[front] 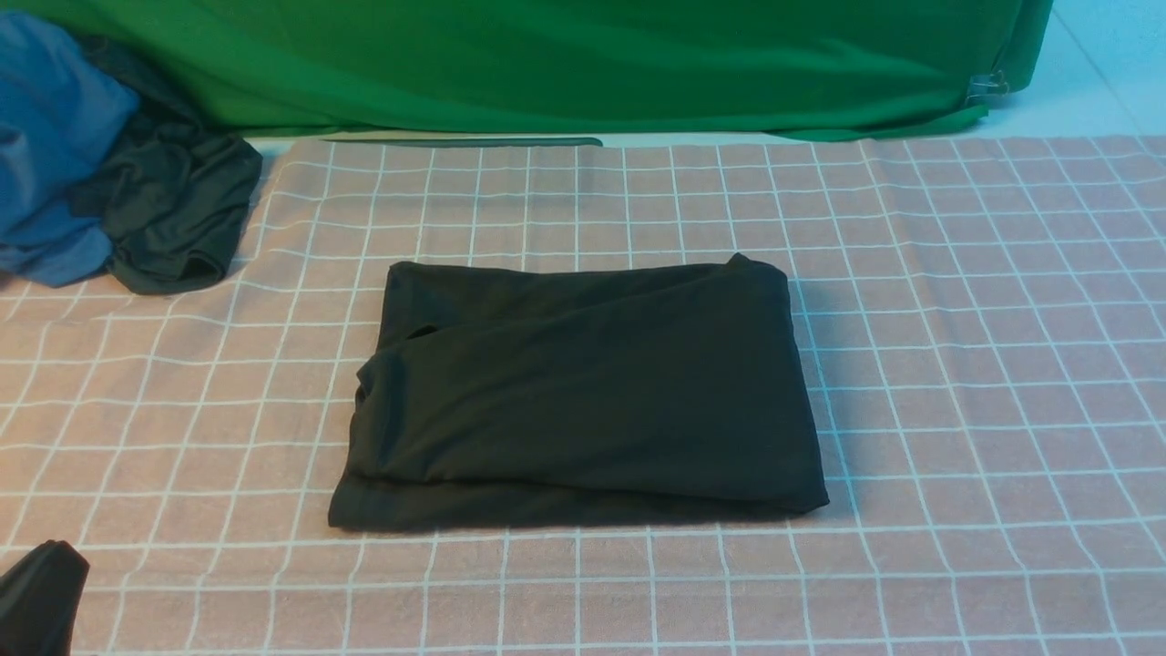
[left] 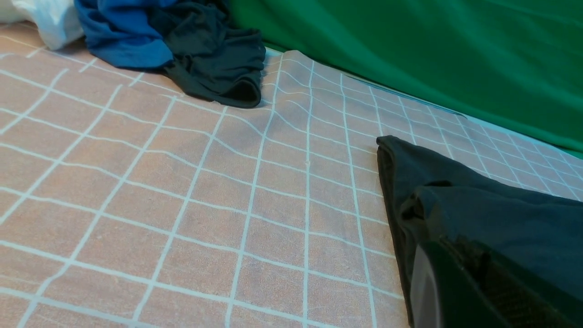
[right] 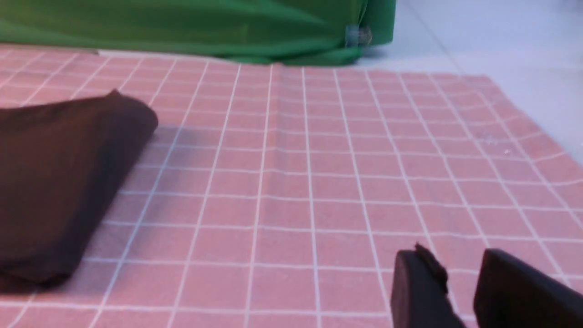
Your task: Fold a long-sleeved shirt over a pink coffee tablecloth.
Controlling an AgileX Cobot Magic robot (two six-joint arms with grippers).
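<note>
Gaping slightly and empty, right end effector [right: 460, 291] hovers beside folded long-sleeved shirt [front: 583, 392]; left pressed together

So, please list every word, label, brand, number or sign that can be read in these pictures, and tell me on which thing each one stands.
No readable text in any view.
Long-sleeved shirt: folded, no print or neck label showing.
Pink coffee tablecloth: only white grid lines, no writing.
Green fabric: plain; the small metal clip at its corner shows no legible marking.
Blue cloth and dark garment: no text visible.
</note>
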